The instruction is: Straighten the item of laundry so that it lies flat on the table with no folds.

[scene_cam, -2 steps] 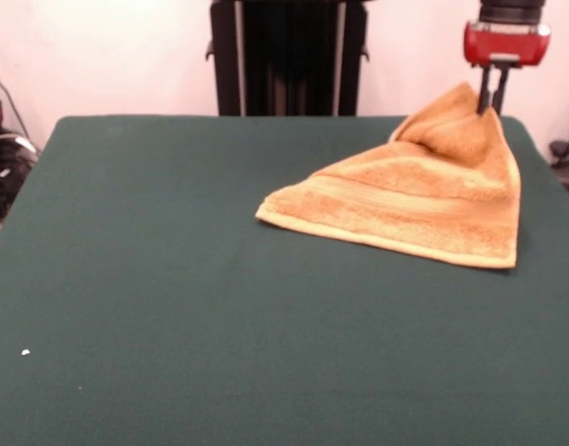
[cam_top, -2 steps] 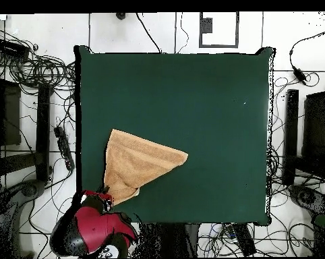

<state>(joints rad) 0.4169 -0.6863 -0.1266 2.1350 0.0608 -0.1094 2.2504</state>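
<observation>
In the front view we saw the towel (scene_cam, -2 steps: pixel 424 200) at the right of the frame, toward the upper right, spread on the dark green tabletop (scene_cam, -2 steps: pixel 173 297) in a rough triangle. Its long lower hem ran from a corner near mid-frame down to a corner close to the tabletop's right edge, and woven bands showed just above that hem. One corner was lifted into a peak at the upper right, where the pincer (scene_cam, -2 steps: pixel 490 100) came down from the red wrist housing; its two dark fingers (scene_cam, -2 steps: pixel 483 97) stood close together on the peak, pinching the cloth.

From the overhead view we found the towel (cam_top, -2 steps: pixel 138 164) in the lower left part of the tabletop (cam_top, -2 steps: pixel 212 101), again triangular, with one point reaching toward the frame's middle and one edge lying near the tabletop's left side. Its lower tip met the pincer (cam_top, -2 steps: pixel 108 197) beside the tabletop's bottom edge, with the red arm just below it.
</observation>
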